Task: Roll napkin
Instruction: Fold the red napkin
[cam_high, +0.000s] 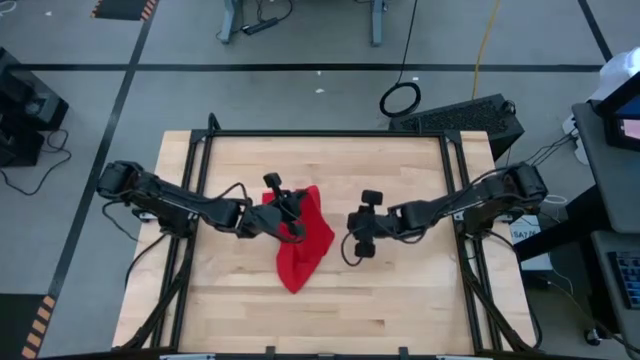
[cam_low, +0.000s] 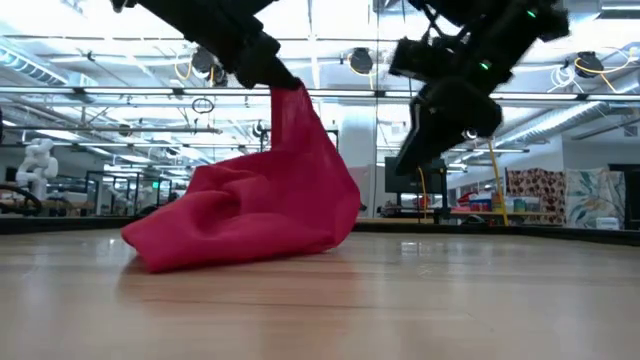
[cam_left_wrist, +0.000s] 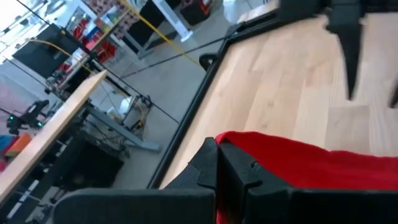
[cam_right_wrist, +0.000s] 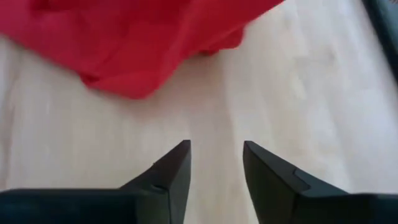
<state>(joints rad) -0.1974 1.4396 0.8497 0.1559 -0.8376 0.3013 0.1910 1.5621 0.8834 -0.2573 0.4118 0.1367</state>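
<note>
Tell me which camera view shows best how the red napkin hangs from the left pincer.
The low view: the napkin hangs from the left pincer, one corner lifted, the rest bunched on the table. The high view shows only a crumpled red shape. The left wrist view shows just an edge, the right wrist view one end on the table.

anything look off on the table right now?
Yes: the bright red fabric napkin is bunched in a crumpled heap, not flat or rolled. The left gripper is shut on one part and lifts it off the wooden table. The right gripper is open, empty, beside it.
</note>
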